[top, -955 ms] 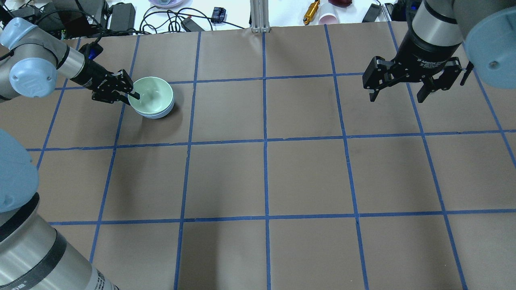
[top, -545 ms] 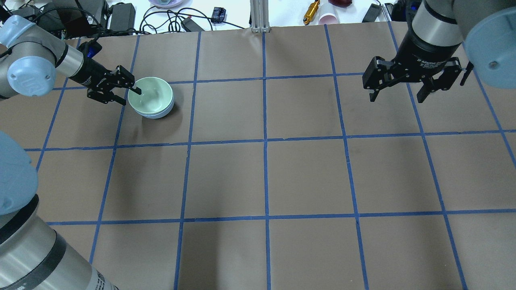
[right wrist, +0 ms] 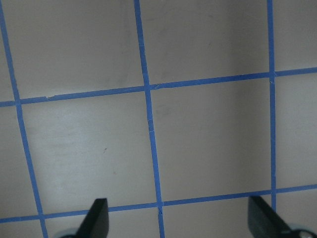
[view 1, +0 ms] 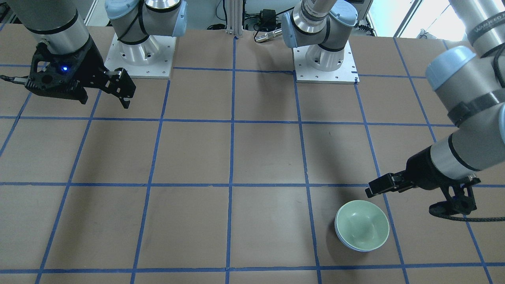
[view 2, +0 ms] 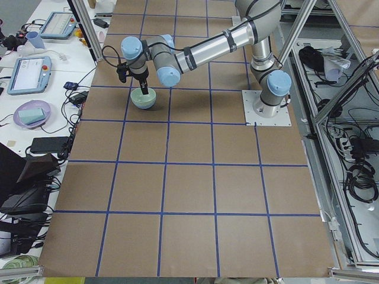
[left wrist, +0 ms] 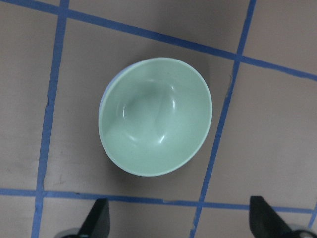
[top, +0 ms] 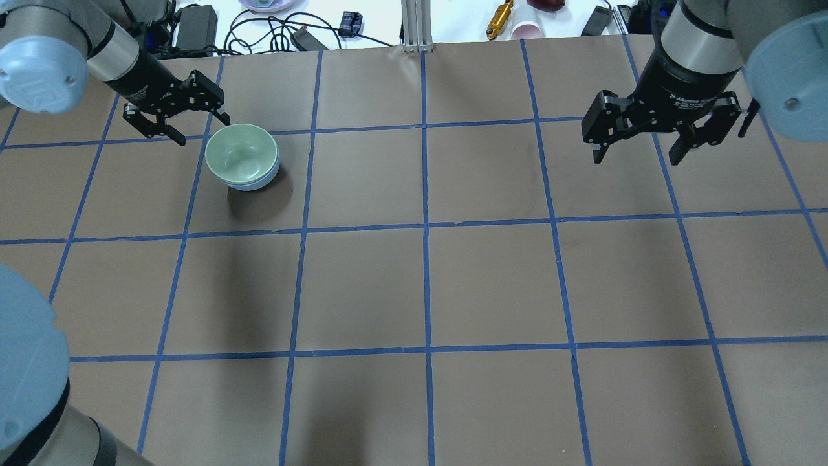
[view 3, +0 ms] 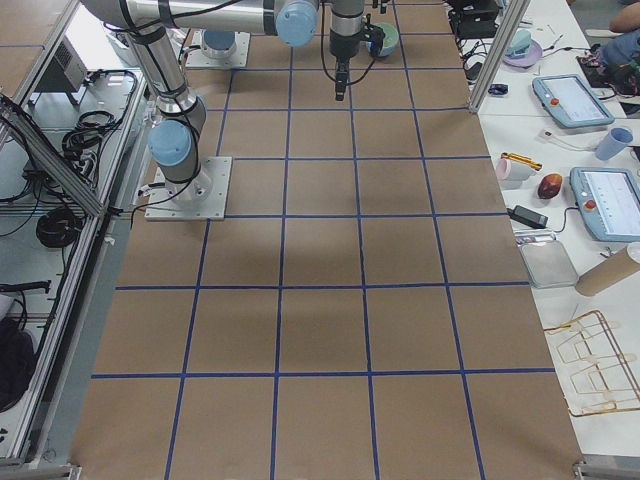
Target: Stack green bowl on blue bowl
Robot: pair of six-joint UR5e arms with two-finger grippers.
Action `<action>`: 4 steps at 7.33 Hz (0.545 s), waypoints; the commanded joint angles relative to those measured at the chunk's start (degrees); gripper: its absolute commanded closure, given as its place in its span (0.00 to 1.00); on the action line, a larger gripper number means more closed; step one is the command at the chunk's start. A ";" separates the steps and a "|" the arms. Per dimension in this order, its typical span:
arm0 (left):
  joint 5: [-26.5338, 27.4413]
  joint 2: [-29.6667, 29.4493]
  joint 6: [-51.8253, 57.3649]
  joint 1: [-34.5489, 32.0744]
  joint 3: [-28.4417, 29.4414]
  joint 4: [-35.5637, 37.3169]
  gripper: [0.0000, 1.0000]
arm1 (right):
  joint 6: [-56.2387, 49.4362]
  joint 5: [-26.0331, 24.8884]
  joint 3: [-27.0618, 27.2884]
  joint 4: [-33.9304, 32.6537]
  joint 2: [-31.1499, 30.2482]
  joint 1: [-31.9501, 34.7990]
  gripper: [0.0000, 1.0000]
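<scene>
The green bowl point(top: 240, 152) is seen nested upright inside the blue bowl point(top: 257, 184), and the pair is carried by the brown table point(top: 491, 278), which is marked into squares by blue tape lines point(top: 425, 226). In the overhead view only a crescent of the blue bowl is shown under the green bowl's rim. In the left wrist view it is reduced to a thin sliver at the rim's edge, while the green bowl's glossy inside is shown in full. The left gripper point(top: 202, 129) is held well above the level of the green bowl's rim. Its fingers point(left wrist: 98, 220) are spread apart and nothing is grasped between them; in the wrist view they are seen clear of the green bowl's rim. The right gripper point(top: 637, 157) is held well apart from the green bowl, off toward the robot's right, with its fingers likewise released and empty. White lettering beginning "2F Adaptive" can be read on its body in the overhead view only; the rest is too small to make out. In the right wrist view only table and tape are shown. In the exterior right view the green bowl is largely hidden behind the arms.
</scene>
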 commanded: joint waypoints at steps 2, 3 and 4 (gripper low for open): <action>7.20 8.63 -3.37 -7.35 1.48 -8.14 0.00 | 0.00 0.07 0.00 0.00 0.00 0.00 0.00; 7.46 11.09 -6.52 -10.59 1.39 -9.55 0.00 | 0.00 -0.01 0.00 0.00 0.00 0.00 0.00; 7.63 13.21 -6.81 -13.05 1.04 -10.09 0.00 | 0.00 -0.01 0.00 0.00 0.00 0.00 0.00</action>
